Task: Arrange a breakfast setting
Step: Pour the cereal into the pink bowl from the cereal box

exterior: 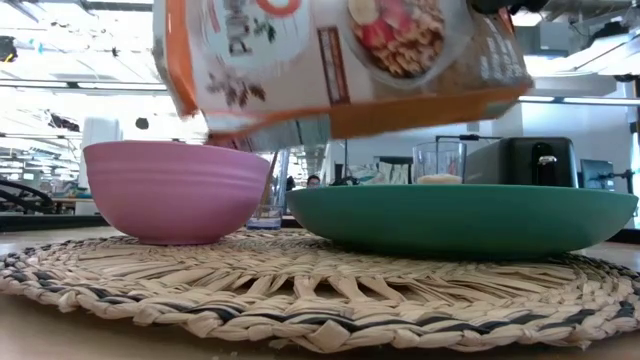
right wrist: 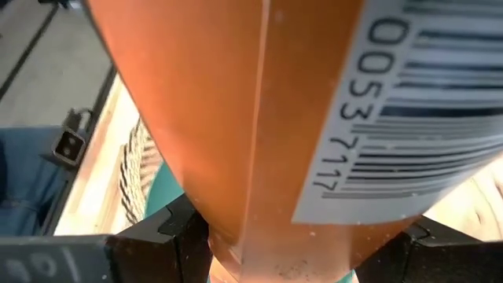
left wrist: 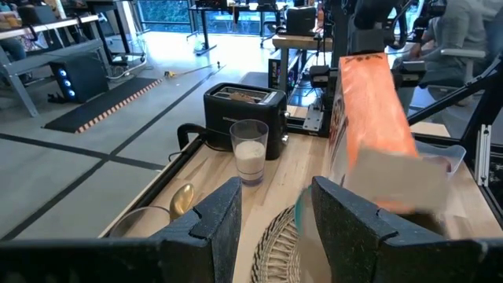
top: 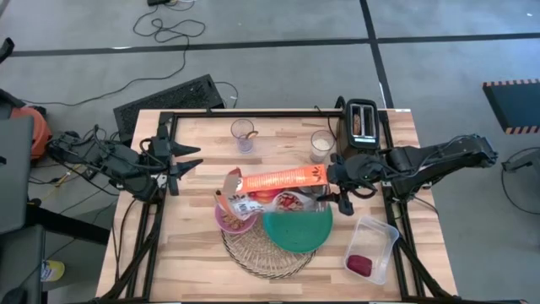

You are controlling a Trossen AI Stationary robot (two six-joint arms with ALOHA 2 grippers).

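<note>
Wicker mat [top: 268, 249]: near edge of the table, carrying pink bowl [top: 229, 218] at its 10 o'clock and teal plate [top: 297, 228] at its 2 o'clock.
Cereal bag [top: 278, 181]: orange, tipped sideways, its mouth over the bowl.
Right gripper [top: 333, 176]: clamped on the bag's base, at the plate's 1 o'clock.
Left gripper [top: 192, 157]: fingers spread, holding nothing, well apart at the mat's 10 o'clock.
Toaster [top: 361, 121]: far edge, at 1 o'clock.

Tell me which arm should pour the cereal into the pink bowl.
Right. Its claw already grips the orange cereal bag, tipped above the pink bowl. The left claw hangs open and empty, off the mat.
</note>
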